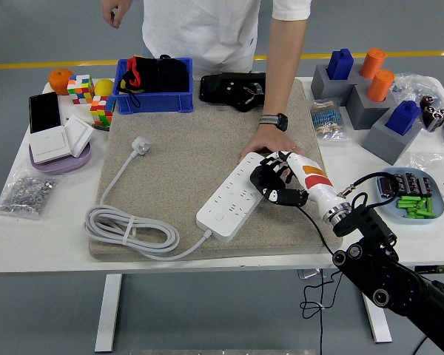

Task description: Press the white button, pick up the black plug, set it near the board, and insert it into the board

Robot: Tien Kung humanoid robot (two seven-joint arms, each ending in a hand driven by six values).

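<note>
The white power strip (233, 201) lies slantwise on the beige mat (185, 155) that covers the middle of the counter (29, 222). At the strip's far right end sits the robot's right hand (276, 183), its black fingers (270, 194) curled narrow around what looks like the black plug, though the plug itself is mostly hidden. A person's hand (264, 144) rests on the mat just beyond that end, touching the strip. The strip's white cord (126, 225) coils off its near left end, and its white plug (139, 144) lies on the mat beyond the coil.
</note>
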